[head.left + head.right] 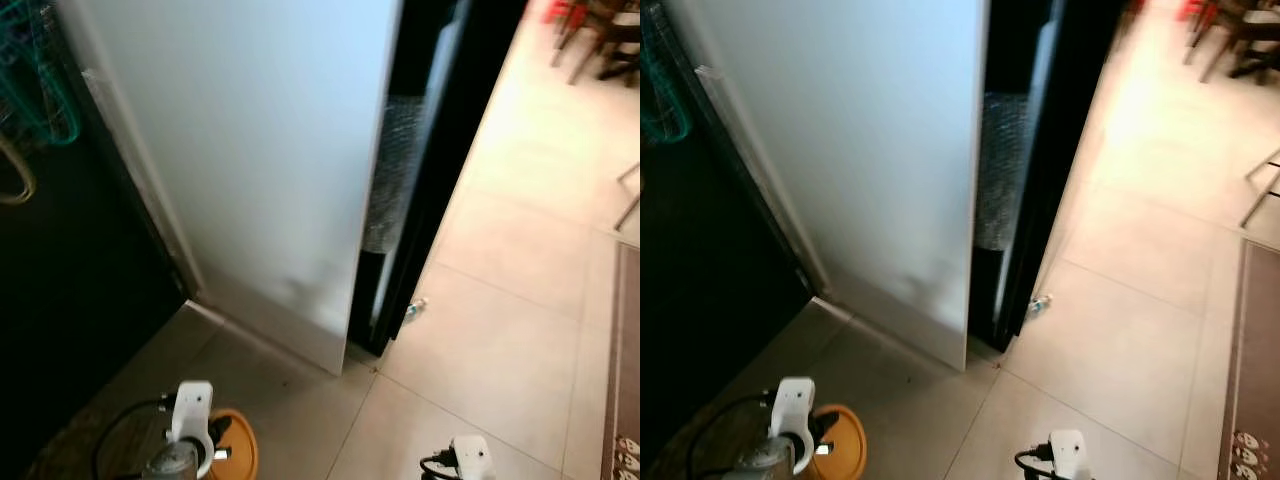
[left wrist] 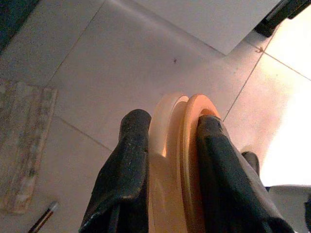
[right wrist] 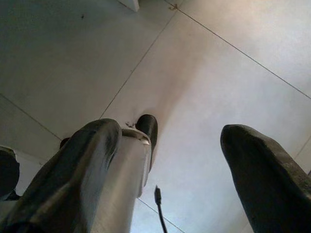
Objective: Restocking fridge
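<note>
- My left gripper [image 2: 167, 145] pinches an orange round thing [image 2: 182, 160] (maybe a lid), low on the near left, over the floor [image 1: 480, 330].
- My right gripper [image 3: 170, 160] is spread wide, holding nothing.
- The white fridge door [image 1: 260, 150] stands ahead; a dark gap runs down its right side.

The fridge door [image 1: 260, 160] runs off the top edge of the head views, and the gap beside it is too dark to show the shelves. A small object on the floor [image 1: 416, 308] near the door's foot is too small to identify. The left end effector [image 2: 167, 145] grips an orange round item [image 2: 182, 160], its lower part cut off and hidden behind the fingers [image 2: 126, 170]. Chairs [image 1: 600, 40] in the far right corner are blurred.
</note>
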Available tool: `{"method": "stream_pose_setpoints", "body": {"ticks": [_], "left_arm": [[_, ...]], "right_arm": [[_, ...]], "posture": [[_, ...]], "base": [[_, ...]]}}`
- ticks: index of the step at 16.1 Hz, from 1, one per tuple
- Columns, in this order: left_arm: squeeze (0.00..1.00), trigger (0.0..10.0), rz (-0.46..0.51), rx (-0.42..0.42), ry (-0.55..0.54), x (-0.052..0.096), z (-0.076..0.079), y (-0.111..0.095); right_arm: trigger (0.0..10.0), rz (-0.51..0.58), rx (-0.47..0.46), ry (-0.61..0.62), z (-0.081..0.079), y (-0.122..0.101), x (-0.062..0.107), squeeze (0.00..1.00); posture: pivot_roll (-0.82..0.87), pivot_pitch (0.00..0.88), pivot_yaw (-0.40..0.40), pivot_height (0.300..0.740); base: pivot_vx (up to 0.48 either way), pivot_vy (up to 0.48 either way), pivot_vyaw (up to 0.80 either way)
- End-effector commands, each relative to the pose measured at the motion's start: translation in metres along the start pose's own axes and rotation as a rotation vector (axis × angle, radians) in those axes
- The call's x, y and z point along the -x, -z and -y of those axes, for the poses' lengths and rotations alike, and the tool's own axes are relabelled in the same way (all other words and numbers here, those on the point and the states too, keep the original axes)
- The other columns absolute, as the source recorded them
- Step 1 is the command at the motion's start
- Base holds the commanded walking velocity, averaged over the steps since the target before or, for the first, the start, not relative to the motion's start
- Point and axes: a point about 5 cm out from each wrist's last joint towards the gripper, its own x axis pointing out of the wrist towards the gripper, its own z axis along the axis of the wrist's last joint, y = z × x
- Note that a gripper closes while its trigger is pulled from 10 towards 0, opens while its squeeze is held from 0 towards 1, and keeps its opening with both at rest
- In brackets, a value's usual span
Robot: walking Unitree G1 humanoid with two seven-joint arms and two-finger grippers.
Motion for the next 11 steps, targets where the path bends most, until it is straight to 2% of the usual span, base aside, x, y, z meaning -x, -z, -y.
{"method": "stream_pose_setpoints", "body": {"ticks": [1, 2, 8, 11], "left_arm": [[0.0, 10.0, -0.014, -0.001, -0.012, 0.0, -0.002, 0.003], [0.0, 10.0, -0.016, 0.0, -0.012, 0.001, -0.003, 0.004], [0.0, 10.0, -0.034, -0.012, -0.013, 0.001, -0.001, 0.01], [0.0, 10.0, -0.052, -0.007, -0.035, 0.003, -0.004, 0.016]], "right_arm": [[10.0, -0.007, -0.012, 0.003, 0.0, 0.003, 0.001, 0.0], [10.0, -0.006, -0.012, 0.003, 0.0, 0.004, 0.001, 0.0], [10.0, 0.012, -0.01, 0.015, 0.0, 0.003, 0.001, 0.0], [10.0, 0.016, -0.01, 0.014, 0.0, 0.003, 0.001, 0.0]], "posture": [[-0.06, 0.081, 0.003, 0.74], [-0.06, 0.077, 0.005, 0.74], [-0.06, 0.067, 0.005, 0.74], [-0.06, 0.07, 0.004, 0.74]], "base": [[0.292, 0.0, -0.75], [0.3, 0.0, -0.74], [0.289, 0.0, 0.0], [0.0, 0.0, 0.0]]}}
